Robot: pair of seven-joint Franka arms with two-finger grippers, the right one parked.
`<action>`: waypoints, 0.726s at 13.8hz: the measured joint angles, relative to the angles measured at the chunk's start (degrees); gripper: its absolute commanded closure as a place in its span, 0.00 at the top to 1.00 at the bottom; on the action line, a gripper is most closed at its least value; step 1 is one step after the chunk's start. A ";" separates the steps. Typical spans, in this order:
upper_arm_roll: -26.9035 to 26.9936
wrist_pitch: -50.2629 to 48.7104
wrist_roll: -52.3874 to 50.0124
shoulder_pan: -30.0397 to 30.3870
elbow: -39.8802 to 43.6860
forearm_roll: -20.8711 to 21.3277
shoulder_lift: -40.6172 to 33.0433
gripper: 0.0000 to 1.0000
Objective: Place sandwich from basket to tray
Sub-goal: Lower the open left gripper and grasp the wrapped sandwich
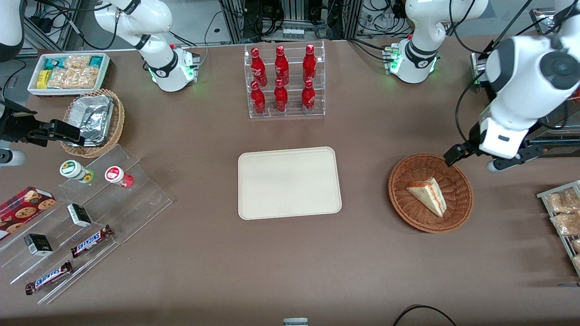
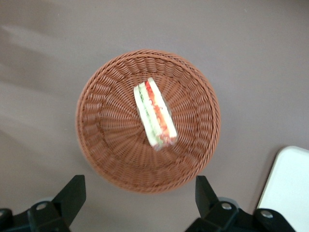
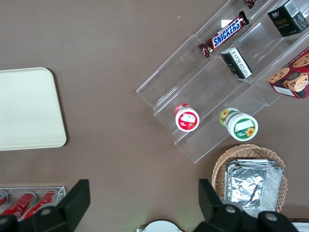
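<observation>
The sandwich [image 1: 427,195] is seen lying in the basket [image 1: 410,176], untouched, with its red and green filling edge turned upward. The tray [image 1: 289,182] is set apart from the basket, toward the parked arm's end. Farther from the front camera, the gripper [image 2: 140,199] is held above the basket's rim with its fingers [image 2: 72,193] spread wide and nothing gripped.

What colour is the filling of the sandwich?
Red and green, clearest in the left wrist view: sandwich.

L arm bent, hand [image 2: 137,195] pointing down (fingers [image 2: 72,193] wide apart), nothing held.
</observation>
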 measured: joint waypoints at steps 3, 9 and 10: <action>-0.03 7.29 -4.08 -0.03 -4.06 0.00 2.12 1.00; -0.19 16.59 -7.06 -0.46 -5.18 0.00 10.18 1.00; -0.19 17.89 -7.72 -0.46 -5.21 0.00 11.28 1.00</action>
